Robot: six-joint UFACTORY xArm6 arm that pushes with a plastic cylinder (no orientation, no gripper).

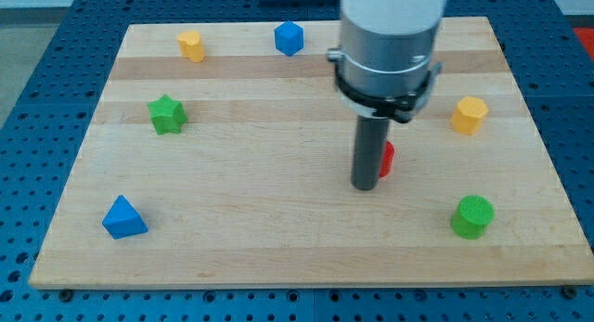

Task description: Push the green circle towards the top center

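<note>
The green circle (472,216) is a short green cylinder near the board's lower right. My tip (365,186) is at the lower end of the dark rod, near the board's middle, well to the left of the green circle and slightly above it. A red block (387,159) sits right behind the rod, mostly hidden by it; its shape cannot be made out.
On the wooden board (278,229): a yellow block (470,114) at the right, a blue cube (289,37) and a yellow block (191,45) near the top edge, a green star (167,114) at the left, a blue triangle (122,218) at the lower left.
</note>
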